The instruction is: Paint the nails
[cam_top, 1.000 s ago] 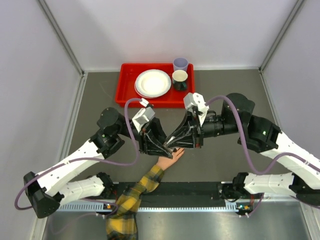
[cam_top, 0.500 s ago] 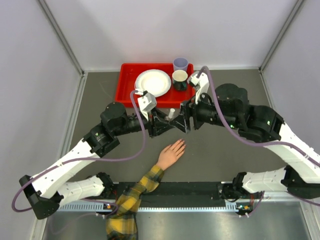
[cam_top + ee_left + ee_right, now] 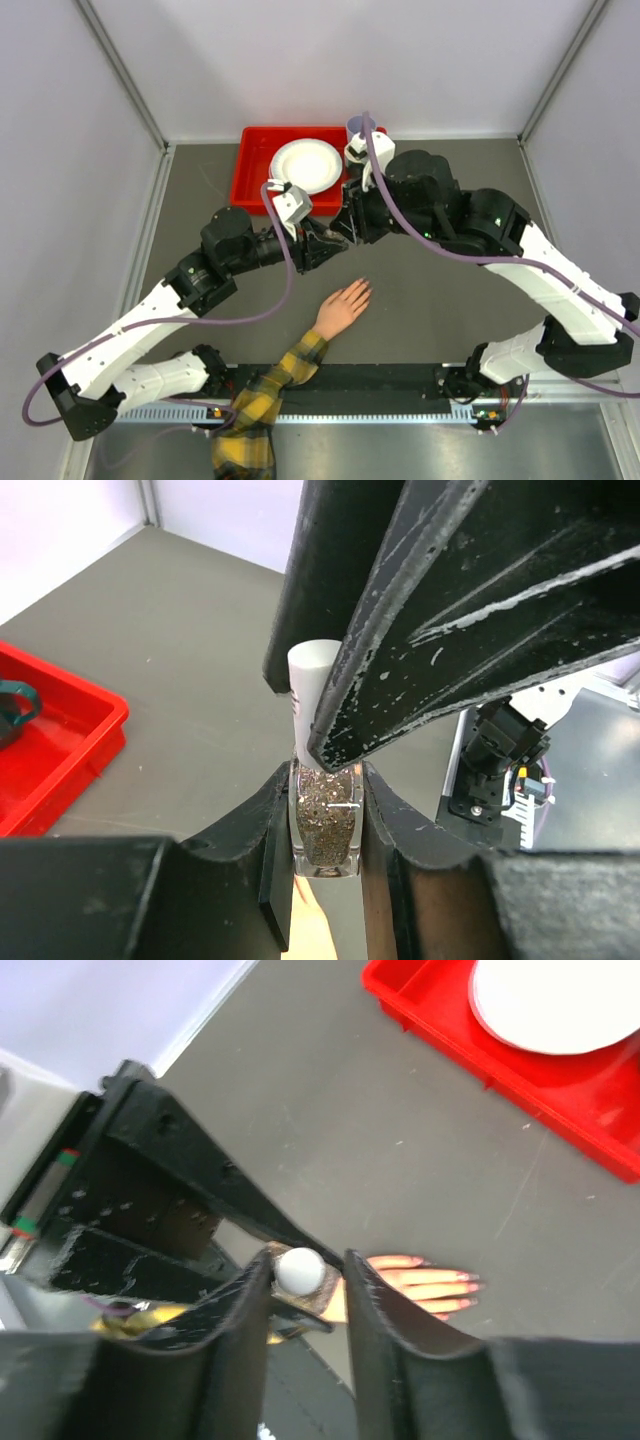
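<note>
- The nails (image 3: pixel 462 1277) sit at the tips of the mannequin hand (image 3: pixel 342 308). It lies palm down on the tabletop (image 3: pixel 450 320) just below the middle of the overhead view, and its plaid sleeve (image 3: pixel 262 400) runs off to the lower left.
- In the right wrist view the nail tips look faintly pink. They are too small for you to tell whether any polish is on them.
- Your left gripper (image 3: pixel 325 790) has its fingers (image 3: pixel 278 810) clamped on the polish bottle (image 3: pixel 324 825). It holds the bottle upright in the air above the middle of the overhead view, up-frame from the hand and well clear of it.
- The white cap (image 3: pixel 312 675) is on the bottle, so no brush is out.
- Your right gripper (image 3: pixel 306 1258) straddles that cap. Its fingers stand apart, one against the cap and a small gap showing beside the other, so I judge it has no firm pinch.
- By my reading the task is at its opening step: the bottle is in hand but not uncapped.
- What is left is nearly everything. You need to close on the cap, twist it off with the brush, bring it down to the fingertips, and stroke each nail in turn.
- The red tray (image 3: pixel 250 180) at the top of the frame plays no part in this.
</note>
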### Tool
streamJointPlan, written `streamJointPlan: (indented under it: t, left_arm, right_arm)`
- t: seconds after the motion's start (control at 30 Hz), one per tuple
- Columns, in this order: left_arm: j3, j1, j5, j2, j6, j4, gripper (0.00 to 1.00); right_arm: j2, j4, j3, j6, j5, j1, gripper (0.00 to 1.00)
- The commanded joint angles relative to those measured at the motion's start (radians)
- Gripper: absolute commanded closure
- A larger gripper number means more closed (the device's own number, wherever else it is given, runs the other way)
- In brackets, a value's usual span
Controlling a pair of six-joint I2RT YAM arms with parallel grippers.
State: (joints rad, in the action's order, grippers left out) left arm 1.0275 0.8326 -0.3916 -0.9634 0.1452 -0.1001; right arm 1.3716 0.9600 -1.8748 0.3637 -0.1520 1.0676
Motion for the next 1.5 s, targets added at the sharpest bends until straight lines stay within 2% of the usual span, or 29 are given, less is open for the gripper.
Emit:
streamJointPlan:
  t: [0.0, 0.13, 0.17, 0.2, 0.27, 0.33, 0.4, 0.5, 0.53, 0.57, 0.63, 0.7, 0.73, 0.77, 0.83, 0.9, 1.03, 1.13, 1.17, 1.23, 1.3, 1.4, 1.47]
  left_arm:
    - [-0.001, 0.000, 0.020, 0.031, -0.013, 0.025, 1.00]
    - [0.000, 0.000, -0.010, 0.031, -0.012, 0.025, 1.00]
    - [0.000, 0.000, -0.033, 0.034, -0.007, 0.030, 1.00]
    - [-0.001, 0.000, -0.085, 0.035, -0.004, 0.039, 1.00]
    - [-0.003, 0.000, -0.139, 0.041, 0.011, 0.051, 1.00]
    - [-0.003, -0.001, -0.240, 0.049, 0.031, 0.074, 1.00]
    - [-0.004, -0.003, -0.396, 0.058, 0.047, 0.092, 1.00]
    - [-0.030, -0.004, -0.619, 0.055, 0.158, 0.256, 1.00]
    - [-0.043, -0.004, -0.765, 0.049, 0.303, 0.451, 1.00]
    - [-0.072, -0.004, -0.806, 0.032, 0.392, 0.553, 1.00]
    - [-0.087, -0.004, -0.848, 0.014, 0.569, 0.722, 1.00]
    - [-0.080, -0.004, -0.836, 0.002, 0.568, 0.729, 1.00]
    - [-0.070, -0.003, -0.828, 0.002, 0.500, 0.687, 1.00]
    - [-0.043, -0.004, -0.802, 0.000, 0.451, 0.549, 1.00]
    - [-0.017, -0.003, -0.752, 0.003, 0.313, 0.415, 1.00]
    - [0.002, -0.004, -0.702, 0.005, 0.257, 0.314, 1.00]
    - [-0.007, -0.004, -0.698, -0.009, 0.244, 0.310, 1.00]
    - [0.012, -0.003, -0.591, -0.009, 0.165, 0.197, 1.00]
    - [0.037, -0.003, -0.545, -0.009, 0.131, 0.150, 1.00]
    - [0.051, -0.003, -0.445, -0.002, 0.059, 0.056, 1.00]
    - [0.045, -0.003, -0.399, 0.008, 0.031, 0.048, 1.00]
    - [0.036, -0.003, -0.360, 0.014, 0.016, 0.050, 1.00]
    - [0.034, -0.003, -0.346, 0.012, 0.008, 0.040, 1.00]
  right_arm:
    - [0.007, 0.003, -0.053, -0.005, 0.037, -0.001, 0.71]
    - [0.006, -0.003, -0.040, -0.023, 0.075, -0.001, 0.81]
    - [-0.002, -0.004, -0.032, -0.031, 0.083, -0.003, 0.96]
    - [-0.006, -0.015, -0.026, -0.055, 0.104, -0.003, 1.00]
    - [-0.037, -0.038, 0.011, -0.101, 0.146, -0.003, 1.00]
    - [-0.069, -0.105, 0.054, -0.169, 0.279, -0.003, 1.00]
    - [-0.144, -0.167, 0.152, -0.221, 0.377, -0.003, 1.00]
    - [-0.241, -0.306, 0.276, -0.267, 0.547, -0.006, 1.00]
    - [-0.258, -0.334, 0.301, -0.270, 0.584, -0.006, 1.00]
    - [-0.267, -0.366, 0.325, -0.275, 0.656, -0.006, 1.00]
    - [-0.279, -0.391, 0.338, -0.273, 0.704, -0.006, 1.00]
    - [-0.289, -0.425, 0.355, -0.264, 0.704, -0.006, 1.00]
    - [-0.293, -0.431, 0.356, -0.263, 0.688, -0.006, 1.00]
    - [-0.296, -0.431, 0.361, -0.261, 0.639, -0.006, 1.00]
    - [-0.315, -0.431, 0.356, -0.258, 0.589, -0.006, 1.00]
    - [-0.325, -0.431, 0.356, -0.253, 0.546, -0.006, 1.00]
    - [-0.339, -0.417, 0.367, -0.262, 0.514, -0.006, 1.00]
    - [-0.295, -0.295, 0.292, -0.272, 0.488, -0.006, 0.70]
    - [-0.266, -0.271, 0.278, -0.267, 0.467, -0.005, 0.65]
    - [-0.256, -0.239, 0.269, -0.263, 0.448, -0.006, 0.66]
    - [-0.261, -0.250, 0.279, -0.247, 0.413, -0.006, 0.68]
    - [-0.264, -0.288, 0.287, -0.218, 0.387, -0.006, 0.99]
    - [-0.259, -0.285, 0.272, -0.215, 0.393, -0.005, 1.00]
